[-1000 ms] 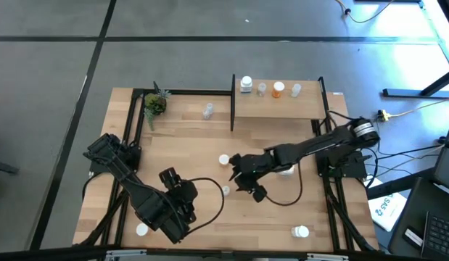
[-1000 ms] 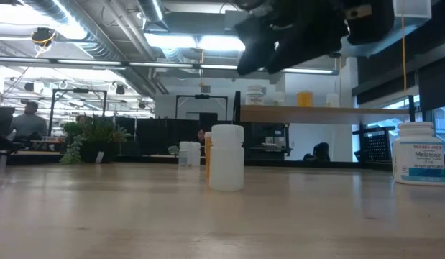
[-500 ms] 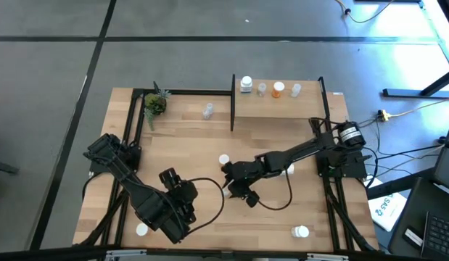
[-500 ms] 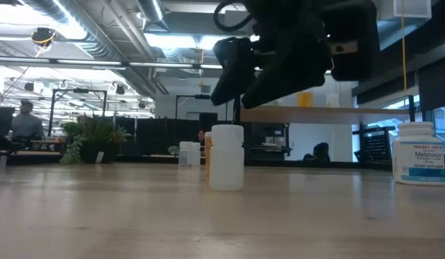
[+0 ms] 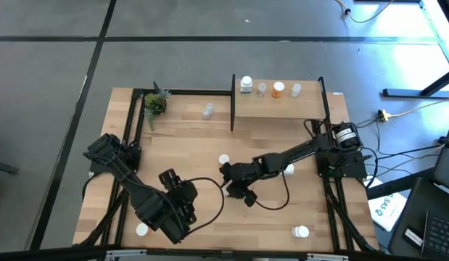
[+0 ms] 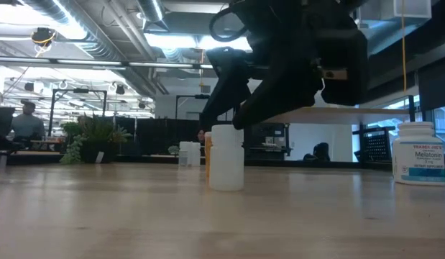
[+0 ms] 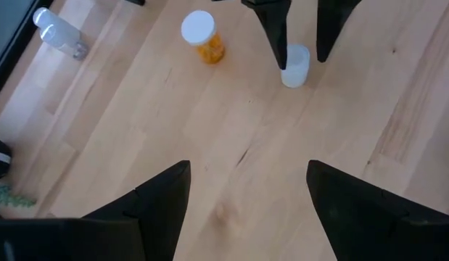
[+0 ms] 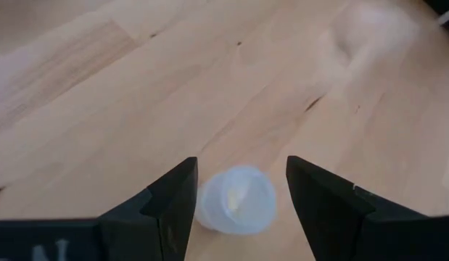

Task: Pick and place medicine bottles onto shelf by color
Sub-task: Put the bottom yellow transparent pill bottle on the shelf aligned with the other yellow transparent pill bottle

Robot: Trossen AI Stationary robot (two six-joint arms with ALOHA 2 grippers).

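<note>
A small white medicine bottle (image 8: 235, 199) stands upright on the table at its middle, also seen in the low view (image 6: 226, 157). My right gripper (image 8: 240, 190) is open above it, a finger on either side of its top (image 7: 295, 64). Just beyond stands an orange bottle with a white cap (image 7: 203, 36). My left gripper (image 7: 246, 188) hovers open over bare table at the near left (image 5: 169, 177). The shelf (image 5: 278, 105) at the far right carries one white, one orange and two clear bottles. My right gripper comes at the white bottle from above, slanting down from the table's right. One finger (image 8: 182, 190) stands right at the bottle's side; I cannot tell whether it touches. A gap shows at the other finger. The bottle stands on the table.
A clear bottle (image 5: 208, 111) and a small potted plant (image 5: 154, 104) are at the far left. White bottles stand under my right arm (image 5: 288, 169), at the near right (image 5: 300, 232) and at the near left (image 5: 141, 230). Black frame rails edge the table.
My right gripper has come down and toward the table's left, onto the white bottle; its open fingers now straddle the bottle's top. The bottle has stayed where it was.
</note>
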